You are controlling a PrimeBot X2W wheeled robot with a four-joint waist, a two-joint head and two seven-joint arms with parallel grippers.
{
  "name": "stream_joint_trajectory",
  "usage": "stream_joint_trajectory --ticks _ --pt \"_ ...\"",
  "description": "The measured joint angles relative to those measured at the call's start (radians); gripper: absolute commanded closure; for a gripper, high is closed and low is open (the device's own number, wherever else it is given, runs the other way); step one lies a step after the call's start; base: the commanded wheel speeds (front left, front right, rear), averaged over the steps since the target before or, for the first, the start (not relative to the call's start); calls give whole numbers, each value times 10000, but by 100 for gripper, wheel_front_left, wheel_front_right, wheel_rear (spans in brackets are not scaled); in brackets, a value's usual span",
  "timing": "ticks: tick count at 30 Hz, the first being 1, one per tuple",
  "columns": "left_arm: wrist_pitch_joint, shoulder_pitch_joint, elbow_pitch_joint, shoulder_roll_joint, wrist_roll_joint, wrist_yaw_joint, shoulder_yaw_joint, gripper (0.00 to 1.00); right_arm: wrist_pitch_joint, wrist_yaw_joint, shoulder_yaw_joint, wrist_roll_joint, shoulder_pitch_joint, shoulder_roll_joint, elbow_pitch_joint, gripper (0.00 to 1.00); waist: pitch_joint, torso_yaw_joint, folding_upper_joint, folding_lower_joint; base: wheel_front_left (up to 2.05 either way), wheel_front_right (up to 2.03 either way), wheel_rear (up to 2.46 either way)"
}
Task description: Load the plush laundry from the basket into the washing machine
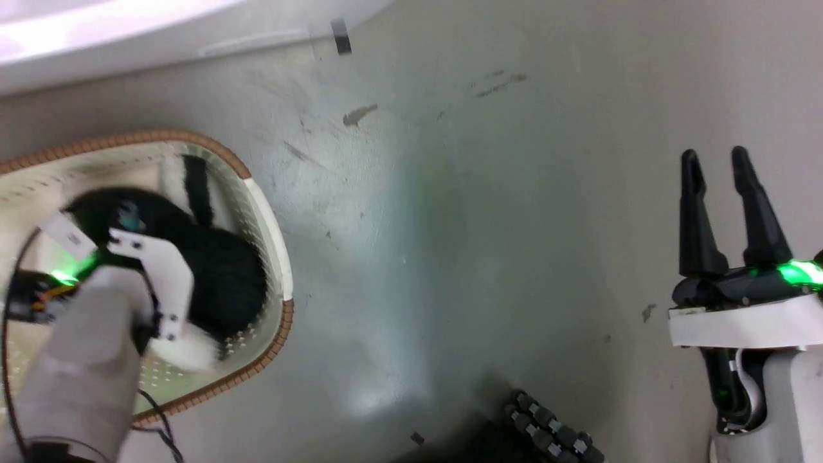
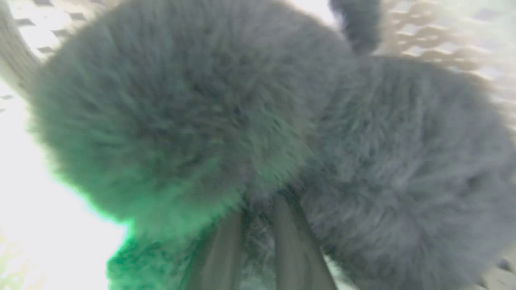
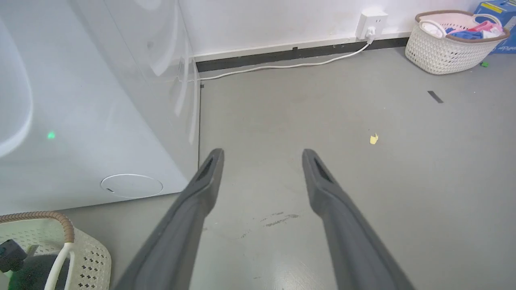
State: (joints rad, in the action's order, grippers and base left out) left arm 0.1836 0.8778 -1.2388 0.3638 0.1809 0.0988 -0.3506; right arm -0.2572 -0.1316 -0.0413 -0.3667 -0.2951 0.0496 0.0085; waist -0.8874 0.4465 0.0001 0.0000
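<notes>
The plush laundry, black and fluffy with a white patch, lies in the cream basket with the brown rim at the left of the head view. My left arm reaches down into the basket. In the left wrist view my left gripper is buried in the plush laundry, fingers close together with fur pinched between them. My right gripper hangs open over bare floor at the right, holding nothing. The washing machine shows its white side beside the basket.
Grey floor stretches between the basket and my right arm. A second basket with coloured clothes stands by the far wall, next to a blue box. A white cable runs along the wall to an outlet.
</notes>
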Motion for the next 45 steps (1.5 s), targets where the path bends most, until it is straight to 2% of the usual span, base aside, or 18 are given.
stream_joint_trajectory --ticks 2,3,4,5,6,9,12,17,19,20,23,29,34,35,41,45 --pt "-366 -206 -35 -247 107 -2 40 100 0 0 -201 274 32 2 -2 0 295 -85 0 1 0 0 0" --pt "-771 -456 -59 -560 336 -2 125 100 0 0 -345 564 135 2 -15 0 670 -233 0 1 0 0 0" --pt "-771 -456 -59 -560 336 -2 125 100 0 0 -345 564 135 2 -15 0 670 -233 0 1 0 0 0" --pt "-1277 -757 -63 -917 556 29 207 100 -2 0 -485 840 340 0 -27 0 1119 -438 -1 1 0 0 0" --pt "-1277 -757 -63 -917 556 29 207 100 -2 0 -485 840 340 0 -27 0 1119 -438 -1 1 0 0 0" --pt "-1923 -1357 -125 -1396 786 100 299 100 0 0 -644 1162 667 2 -27 0 1926 -835 0 1 0 0 0" --pt "-3095 -1996 -121 -1749 1053 161 366 100 0 0 -813 1473 1096 2 -38 0 3029 -1361 -1 0 0 0 0" --pt "-3992 -2452 -19 -1956 1221 184 408 100 -2 0 -840 1697 1476 2 -42 0 4100 -1900 -1 0 0 0 0" --pt "-4326 -3219 635 -1996 1310 182 506 100 -2 0 -832 1781 1912 0 -44 0 5302 -2518 -1 -1 0 0 0" --pt "-4326 -3219 635 -1996 1310 182 506 100 -2 0 -832 1781 1912 0 -44 0 5302 -2518 -1 -1 0 0 0" --pt "-4326 -3855 1962 -1960 1310 46 773 100 -2 0 -853 1818 2137 0 -38 0 5941 -2819 -1 -2 0 0 0" --pt "-4383 -5389 5545 -1941 1166 -318 1557 100 -2 0 -849 1825 2559 0 -15 0 6963 -3245 -1 -3 0 0 0" --pt "-4385 -6451 8299 -2079 767 -466 2165 100 -2 0 -825 1825 2703 0 -48 0 7380 -3409 -1 -3 0 0 0" --pt "-4387 -6636 9202 -2167 581 -487 2353 100 -2 0 -817 1824 2709 0 -82 0 7352 -3413 -1 -3 0 0 0" --pt "-4397 -6645 10548 -2215 422 -435 2663 100 -2 0 -752 1789 2692 0 -209 0 6981 -3332 -1 -1 0 0 0" --pt "-4318 -6044 10725 -2117 560 -326 2757 100 -2 2 -652 1716 2455 0 -267 0 6421 -3215 -1 0 0 0 0"
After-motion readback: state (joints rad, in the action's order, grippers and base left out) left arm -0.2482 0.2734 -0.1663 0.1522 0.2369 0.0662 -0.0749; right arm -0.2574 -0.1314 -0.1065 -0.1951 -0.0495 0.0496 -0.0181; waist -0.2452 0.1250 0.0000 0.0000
